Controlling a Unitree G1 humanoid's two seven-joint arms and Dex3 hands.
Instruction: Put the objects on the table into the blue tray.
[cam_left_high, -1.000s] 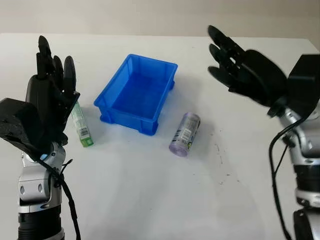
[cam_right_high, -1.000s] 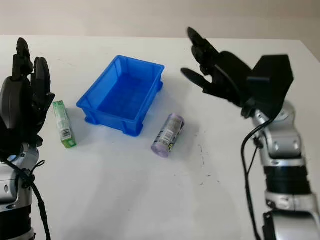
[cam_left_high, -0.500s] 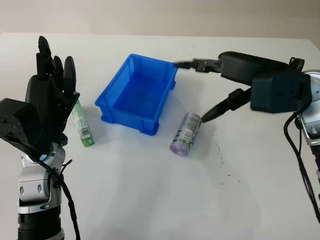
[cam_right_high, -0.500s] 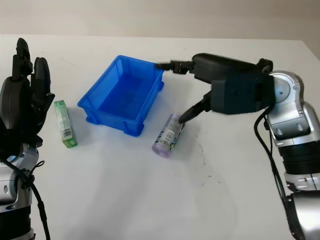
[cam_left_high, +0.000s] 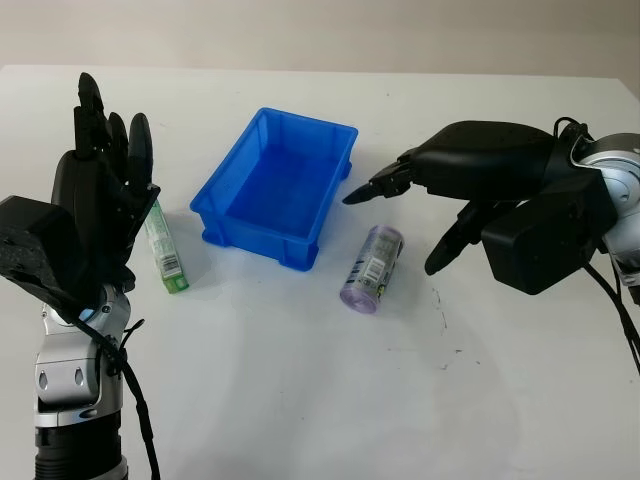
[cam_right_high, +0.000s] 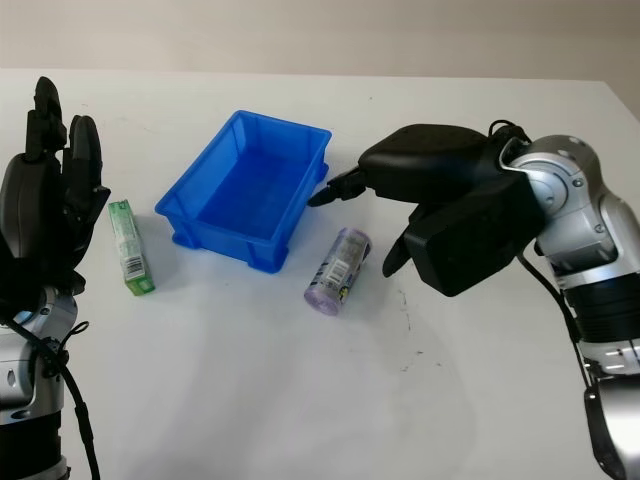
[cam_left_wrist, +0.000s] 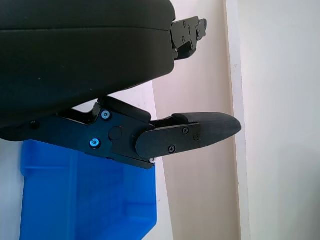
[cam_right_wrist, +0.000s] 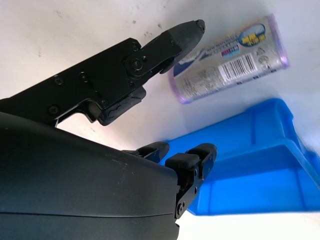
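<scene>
Glossy blue plastic tray (cam_left_high: 275, 190); matt white table (cam_left_high: 300, 380); printed-label can (cam_left_high: 371, 267).

Bright, even light falls from above on the white table (cam_left_high: 300, 400), casting only soft, faint shadows beside the blue tray (cam_left_high: 275, 190) and the purple can (cam_left_high: 371, 267). The near wrist-camera hand shells look slightly soft; no strong glare.

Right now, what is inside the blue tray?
The blue tray looks empty: its floor is bare. The near wall hides a strip of floor. The purple cylinder and green box lie outside it on the table.
</scene>
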